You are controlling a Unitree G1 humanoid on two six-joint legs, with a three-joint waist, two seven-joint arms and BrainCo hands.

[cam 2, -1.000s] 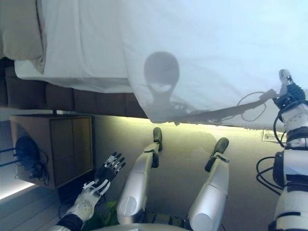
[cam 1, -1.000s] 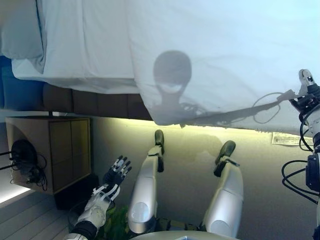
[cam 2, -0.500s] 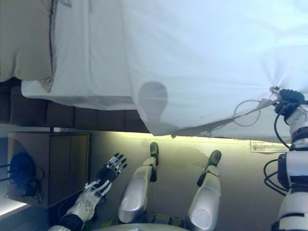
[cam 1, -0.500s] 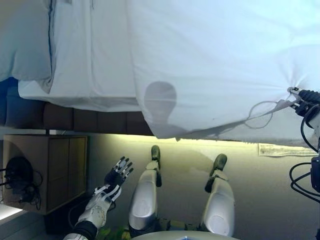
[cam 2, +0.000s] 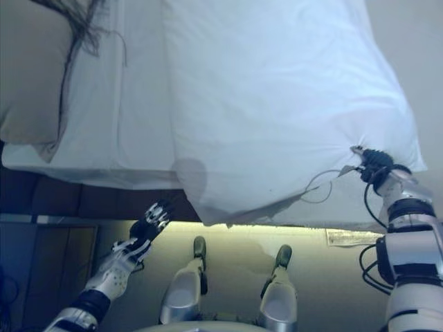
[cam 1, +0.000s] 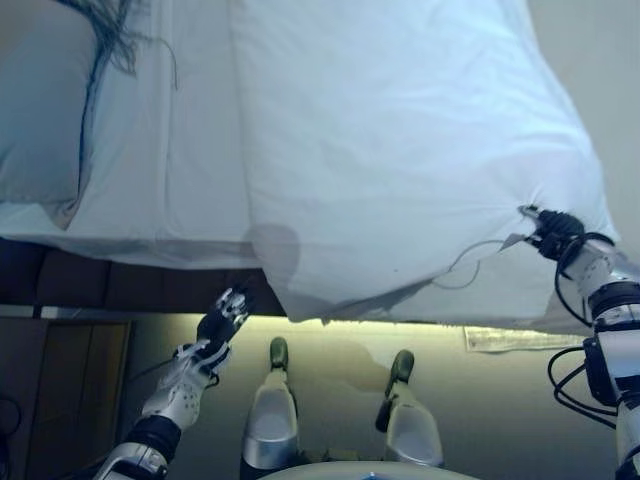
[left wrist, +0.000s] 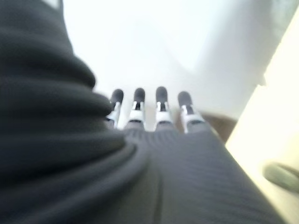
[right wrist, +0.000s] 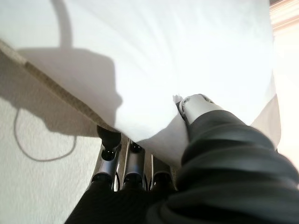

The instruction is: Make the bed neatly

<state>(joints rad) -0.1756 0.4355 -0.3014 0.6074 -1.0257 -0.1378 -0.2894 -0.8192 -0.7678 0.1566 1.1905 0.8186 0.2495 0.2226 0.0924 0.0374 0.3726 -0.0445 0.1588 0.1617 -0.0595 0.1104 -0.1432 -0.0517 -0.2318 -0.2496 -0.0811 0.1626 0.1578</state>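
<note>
While the white duvet [cam 1: 400,150] covers the right part of the bed [cam 1: 200,180], its near right edge is pinched by the right hand [cam 1: 553,232], fingers under the fabric and thumb on top. Left hand [cam 1: 222,322] hovers near the duvet's near left corner, fingers straight, holding nothing. Pillow [cam 1: 40,120] lies far left.

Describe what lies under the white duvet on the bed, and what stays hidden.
Under the white duvet a white sheet shows beside it, with a pillow further left. The right hand pinches the duvet's edge. Whatever lies beneath the duvet's middle is covered.
</note>
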